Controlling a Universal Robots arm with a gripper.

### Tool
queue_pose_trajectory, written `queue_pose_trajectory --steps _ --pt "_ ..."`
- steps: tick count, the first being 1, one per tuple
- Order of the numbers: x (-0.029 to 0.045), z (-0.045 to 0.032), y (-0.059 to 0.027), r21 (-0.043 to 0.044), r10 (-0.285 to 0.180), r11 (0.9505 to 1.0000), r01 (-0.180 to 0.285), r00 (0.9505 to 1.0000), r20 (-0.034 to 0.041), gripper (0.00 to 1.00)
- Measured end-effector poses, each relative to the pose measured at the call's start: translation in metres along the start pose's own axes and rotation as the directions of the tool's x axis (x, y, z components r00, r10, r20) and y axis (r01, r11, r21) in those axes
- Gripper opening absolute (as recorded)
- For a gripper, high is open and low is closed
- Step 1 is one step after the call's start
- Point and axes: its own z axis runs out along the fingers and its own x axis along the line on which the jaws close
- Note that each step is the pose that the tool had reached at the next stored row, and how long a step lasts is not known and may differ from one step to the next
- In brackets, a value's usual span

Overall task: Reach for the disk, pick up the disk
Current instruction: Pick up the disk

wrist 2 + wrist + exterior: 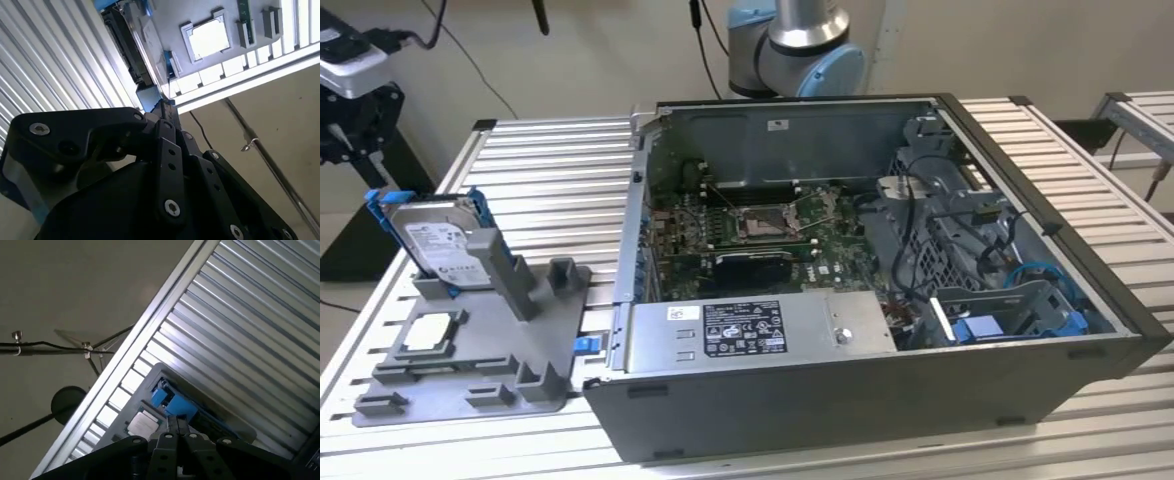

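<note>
The disk (pixel 438 245) is a silver-grey drive with a white label and a blue bracket. It stands on edge in a grey holder (pixel 500 345) at the exterior view's left. In both wrist views my gripper (pixel 166 106) (pixel 176 421) hangs above it, apart from it, with the black fingers drawn together and nothing between them. Past the fingertips the disk (pixel 146 36) shows edge-on, and its blue bracket (pixel 172 402) sits just beyond the tips.
A small flat silver chip (pixel 430 335) (pixel 207 37) lies in the holder beside the disk. An open computer case (pixel 881 300) stands on the ribbed metal table (pixel 547 180) at the exterior view's right. The table's edge (pixel 150 325) and floor lie close to the holder.
</note>
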Motion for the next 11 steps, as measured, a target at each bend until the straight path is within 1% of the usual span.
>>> queue_pose_trajectory --steps 3,6,8,11 --pt "0.0000 0.0000 -0.0001 0.0000 -0.054 0.9985 0.054 0.9985 -0.0020 0.00" --pt "0.0000 0.0000 -0.0001 -0.0002 -0.108 0.9941 0.108 0.9941 -0.0041 0.00" --pt "0.0000 0.0000 -0.0001 -0.0003 -0.145 0.9895 0.145 0.9895 -0.0055 0.00" --pt "0.0000 0.0000 -0.0001 -0.0007 -0.199 0.9801 0.199 0.9800 -0.0076 0.00"
